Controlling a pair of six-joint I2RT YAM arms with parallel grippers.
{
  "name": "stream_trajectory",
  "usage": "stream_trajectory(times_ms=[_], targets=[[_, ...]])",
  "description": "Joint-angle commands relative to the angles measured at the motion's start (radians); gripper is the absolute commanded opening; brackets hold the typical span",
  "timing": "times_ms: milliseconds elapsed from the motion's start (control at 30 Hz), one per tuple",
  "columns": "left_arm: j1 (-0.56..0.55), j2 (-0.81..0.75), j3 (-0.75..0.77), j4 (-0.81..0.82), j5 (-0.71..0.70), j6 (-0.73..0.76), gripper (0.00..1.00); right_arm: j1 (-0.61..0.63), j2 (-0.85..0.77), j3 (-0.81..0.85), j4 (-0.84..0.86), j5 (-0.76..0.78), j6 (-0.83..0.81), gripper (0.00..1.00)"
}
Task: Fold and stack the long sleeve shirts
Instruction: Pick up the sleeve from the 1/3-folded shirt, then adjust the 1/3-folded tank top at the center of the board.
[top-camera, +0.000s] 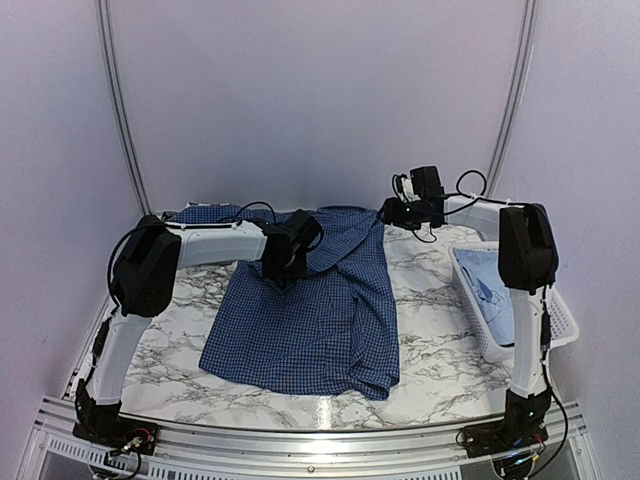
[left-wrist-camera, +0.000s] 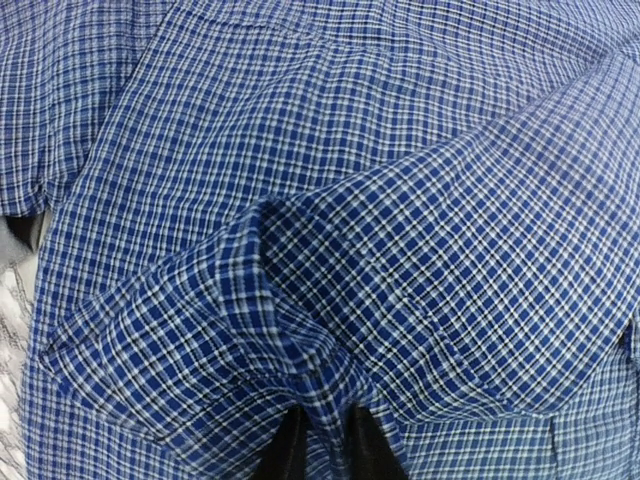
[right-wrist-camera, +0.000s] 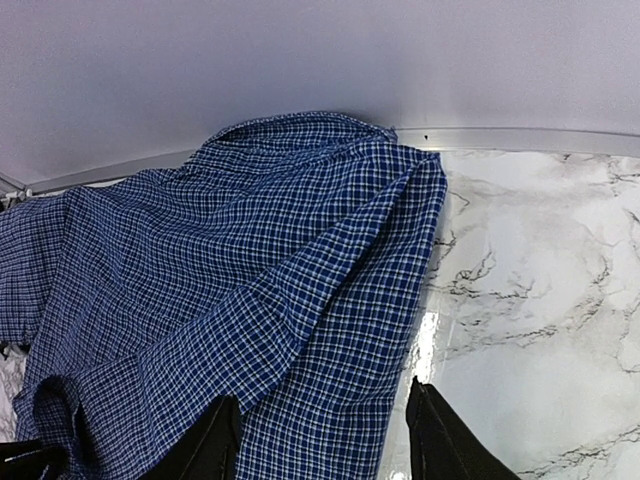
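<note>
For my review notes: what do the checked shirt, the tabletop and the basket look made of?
The checked shirt: thin woven cloth, probably cotton; matte, it creases softly. The tabletop: marble-patterned, glossy with a glare patch; possibly laminate or film. The basket: white slatted plastic, likely.

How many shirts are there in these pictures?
2. A dark blue checked shirt lies spread on the marble table; what looks like a pale blue one sits in the white basket on the right. Others may be hidden beneath it.
</note>
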Motion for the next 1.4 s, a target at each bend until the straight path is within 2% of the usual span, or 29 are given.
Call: stream_trajectory(times_ms=[0,67,100,400,767,1133,1367], targets=[[0.013,-0.007,0.01,-0.031,-0.035,-0.002,0.09,0.009,-0.013,-0.002,0.02,0.0,-0.009,0.53],[0.018,-0.018,0.001,-0.03,-0.035,-0.002,0.01,0.01,-0.013,-0.005,0.02,-0.001,-0.01,0.53],[0.02,-0.024,-0.003,-0.03,-0.037,-0.001,0.0,0.01,-0.013,-0.005,0.02,-0.002,-0.011,0.53],[0.048,-0.138,-0.021,-0.027,-0.066,0.039,0.0,0.013,-0.015,-0.026,0.02,0.003,-0.026,0.53],[0.18,-0.246,-0.003,0.029,-0.078,0.144,0.0,0.014,-0.005,-0.035,0.024,0.007,-0.028,0.49],[0.26,-0.211,0.172,0.062,-0.003,0.233,0.0,0.014,0.053,0.008,0.011,0.005,-0.027,0.43],[0.277,-0.232,0.148,0.062,0.016,0.202,0.0,0.004,0.121,0.073,-0.004,0.005,-0.02,0.44]])
